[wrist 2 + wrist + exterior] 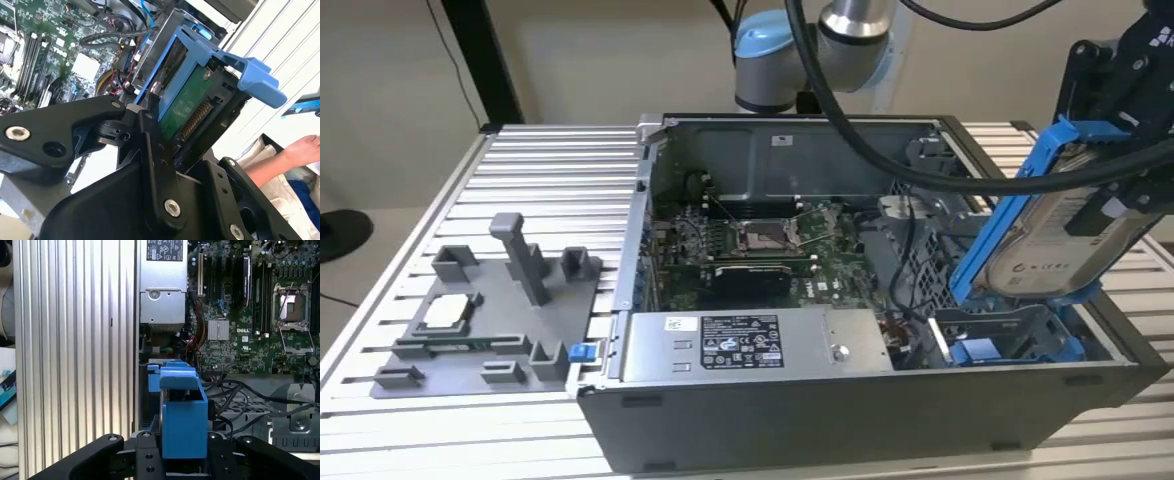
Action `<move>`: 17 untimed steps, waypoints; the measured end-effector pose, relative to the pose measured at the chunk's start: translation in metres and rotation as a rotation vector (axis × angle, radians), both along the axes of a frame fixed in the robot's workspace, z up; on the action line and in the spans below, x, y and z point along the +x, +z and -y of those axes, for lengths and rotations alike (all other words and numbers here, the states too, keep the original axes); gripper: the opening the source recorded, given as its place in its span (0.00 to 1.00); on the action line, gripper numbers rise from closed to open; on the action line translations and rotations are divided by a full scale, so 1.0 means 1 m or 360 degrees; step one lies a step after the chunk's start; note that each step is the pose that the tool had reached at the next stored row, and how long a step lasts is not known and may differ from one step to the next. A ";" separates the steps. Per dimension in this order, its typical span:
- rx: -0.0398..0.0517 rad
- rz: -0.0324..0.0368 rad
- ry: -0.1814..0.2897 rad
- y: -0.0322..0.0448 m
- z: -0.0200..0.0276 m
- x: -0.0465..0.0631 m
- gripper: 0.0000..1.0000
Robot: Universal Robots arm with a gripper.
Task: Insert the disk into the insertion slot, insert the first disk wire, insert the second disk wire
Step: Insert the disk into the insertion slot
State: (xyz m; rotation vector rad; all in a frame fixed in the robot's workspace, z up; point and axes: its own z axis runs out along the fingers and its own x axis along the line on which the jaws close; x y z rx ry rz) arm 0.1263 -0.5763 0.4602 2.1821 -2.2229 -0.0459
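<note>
Exterior view: end effector [1105,205] clamps the tilted disk [1034,250].

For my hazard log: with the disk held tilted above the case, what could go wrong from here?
The disk, tilted in the tool, could catch the insertion slot rim rather than slide in. Loose black cables beside the bay might get pinched. A person's hand lies past the tool, perhaps within the arm's sweep.

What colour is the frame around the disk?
Bright blue. The frame on the disk shows best in the exterior view.
</note>
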 end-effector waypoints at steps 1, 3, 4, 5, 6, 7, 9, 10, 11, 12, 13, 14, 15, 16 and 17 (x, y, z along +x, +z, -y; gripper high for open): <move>0.0001 0.0000 0.0000 -0.0005 0.0000 0.000 0.00; 0.0001 0.0000 0.0000 -0.0035 0.0002 0.000 0.00; 0.0001 0.0000 0.0000 -0.0052 0.0005 0.000 0.00; 0.0001 0.0000 0.0000 -0.0070 0.0007 0.000 0.00; 0.0001 0.0000 0.0000 -0.0089 0.0009 0.000 0.00; 0.0002 0.0000 0.0000 -0.0107 0.0009 0.000 0.00; 0.0002 0.0000 0.0000 -0.0142 0.0011 0.000 0.00; 0.0003 0.0000 0.0000 -0.0161 0.0013 0.001 0.00; 0.0003 0.0000 0.0000 -0.0179 0.0016 0.002 0.00; 0.0004 0.0000 0.0000 -0.0197 0.0019 0.004 0.00; 0.0005 0.0000 0.0000 -0.0216 0.0022 0.006 0.00; 0.0005 0.0000 0.0000 -0.0234 0.0025 0.007 0.00; 0.0006 0.0000 0.0000 -0.0253 0.0028 0.009 0.00; 0.0006 0.0000 0.0000 -0.0270 0.0030 0.009 0.00; 0.0008 0.0000 0.0000 -0.0288 0.0031 0.010 0.00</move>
